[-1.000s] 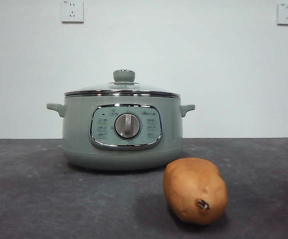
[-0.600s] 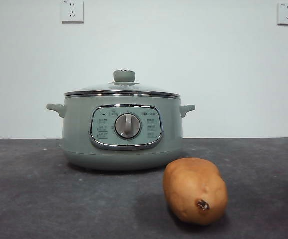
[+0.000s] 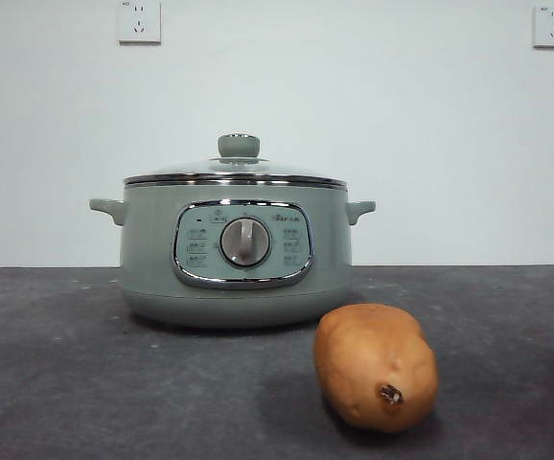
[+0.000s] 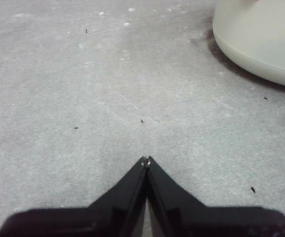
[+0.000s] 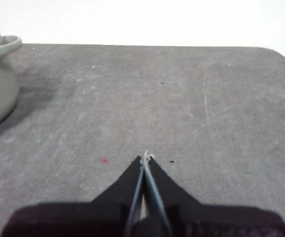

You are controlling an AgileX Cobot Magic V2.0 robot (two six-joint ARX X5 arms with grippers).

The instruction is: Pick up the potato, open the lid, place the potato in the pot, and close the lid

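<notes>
Front view — pot (image 3: 152, 278), panel print unreadable

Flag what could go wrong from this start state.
The potato is smooth and oval, so it may roll or slip when pinched. The lid offers only a small knob, an easy miss. Both the left tool and right tool are shut and must open first.
</notes>
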